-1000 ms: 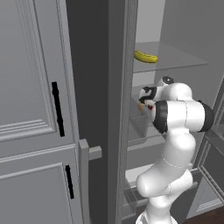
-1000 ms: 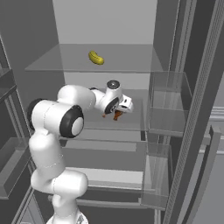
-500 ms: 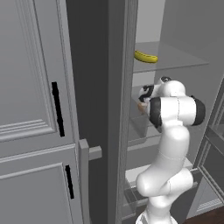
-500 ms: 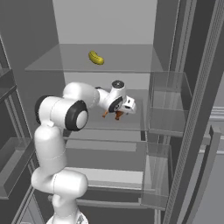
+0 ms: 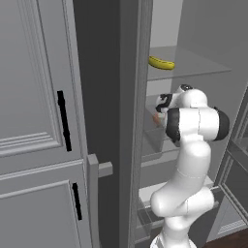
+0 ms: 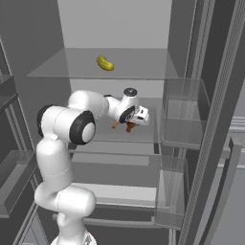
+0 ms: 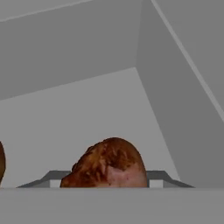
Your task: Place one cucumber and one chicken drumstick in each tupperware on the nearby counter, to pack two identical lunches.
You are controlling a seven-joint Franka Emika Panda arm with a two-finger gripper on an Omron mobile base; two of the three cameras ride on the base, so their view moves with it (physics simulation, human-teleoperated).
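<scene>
Grey fridge walls and clear glass shelves surround the arm, which reaches in through the open door. On the upper shelf (image 6: 57, 64) a cucumber (image 6: 105, 63) lies near the middle, well apart from the arm; in the left base view the same cucumber (image 5: 161, 63) sits close to that shelf's front edge. One shelf lower (image 6: 143, 136), the tool (image 6: 128, 125) is down over a drumstick (image 6: 130, 127), and an orange-brown bit just beside it to the left may be the second drumstick (image 6: 115, 125), though it is too small to be sure. From the left base, the tool (image 5: 157, 112) shows at the shelf's left side with a speck of orange under it.

The hand view has the drumstick (image 7: 107, 166) right at the tool's mouth, its rounded meaty end up and centred, with a sliver of another brown piece (image 7: 1, 161) at the left edge. The fingertips are hidden, so I cannot tell whether the jaws are gripping it or merely astride it.

By my judgement the drumstick will be light and fairly firm, but rounded and likely slick, so it could roll or squirt out under a pinch. The thick meaty end gives the most to hold; the thin bone end would pivot. A grip across the widest part, square to its length, looks safest before lifting it clear of the shelf.
</scene>
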